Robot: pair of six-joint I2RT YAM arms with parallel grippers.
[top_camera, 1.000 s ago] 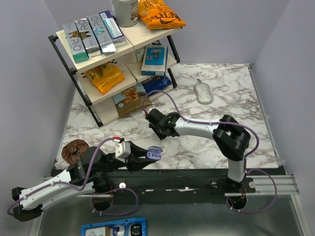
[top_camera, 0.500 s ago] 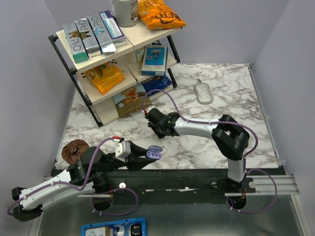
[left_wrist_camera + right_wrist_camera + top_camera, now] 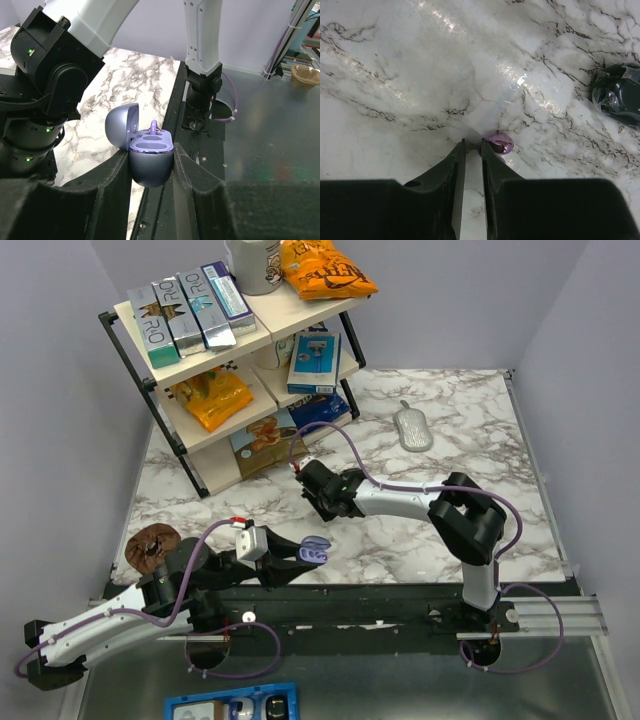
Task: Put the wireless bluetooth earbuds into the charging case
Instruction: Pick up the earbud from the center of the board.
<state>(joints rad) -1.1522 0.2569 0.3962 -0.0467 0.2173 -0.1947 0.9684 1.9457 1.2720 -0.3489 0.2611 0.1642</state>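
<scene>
the right fingers (image 3: 459,157) are narrowing to a slit beside the purple earbud (image 3: 499,143) on the table (image 3: 395,75), while the left fingers (image 3: 112,175) are clamping the open charging case (image 3: 150,161) to receive it.

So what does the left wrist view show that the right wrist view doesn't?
Only the left wrist view: the left claw shut on the open lavender charging case, its near well empty, with the right arm behind. Only the right wrist view: a purple earbud lying beside the right claw, outside its narrow gap, and a glossy dark object at the edge. Both: the marble tabletop.
</scene>
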